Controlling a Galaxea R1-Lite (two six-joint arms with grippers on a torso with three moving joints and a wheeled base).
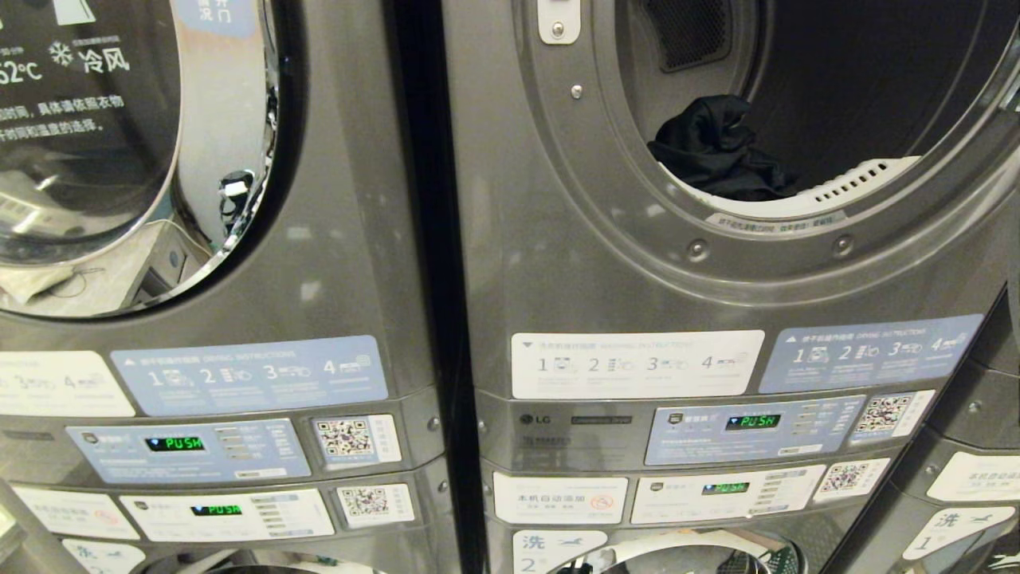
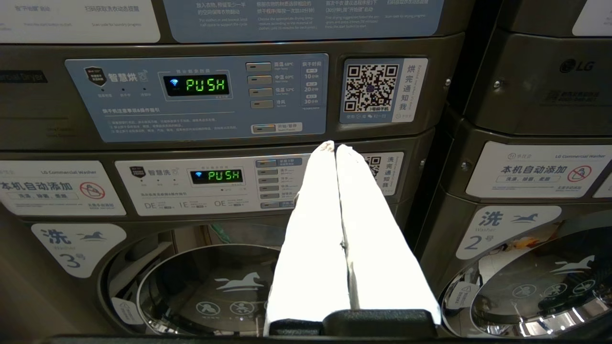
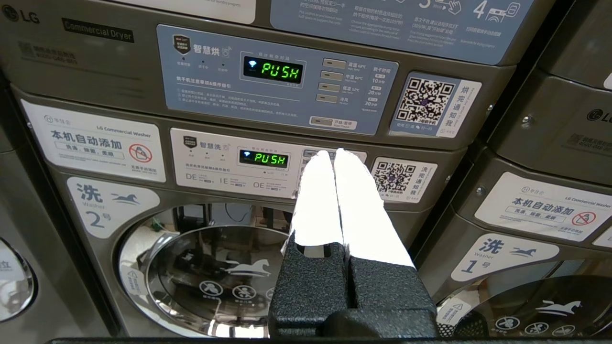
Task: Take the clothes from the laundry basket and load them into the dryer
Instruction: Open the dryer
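Note:
The dryer (image 1: 558, 263) on the right of the head view has its round opening uncovered. A black garment (image 1: 717, 151) lies at the front lower rim of the drum. The laundry basket is out of view. Neither arm shows in the head view. My left gripper (image 2: 333, 145) is shut and empty, its white fingers pointing at a control panel (image 2: 196, 98) above a washer door. In its own view my right gripper (image 3: 334, 153) is likewise shut on nothing, in front of the lower control panel (image 3: 267, 162).
A second stacked machine (image 1: 215, 319) stands to the left with its glass door (image 1: 103, 143) closed. Washer doors (image 3: 215, 277) sit below the panels. A dark gap (image 1: 430, 279) separates the two machine stacks.

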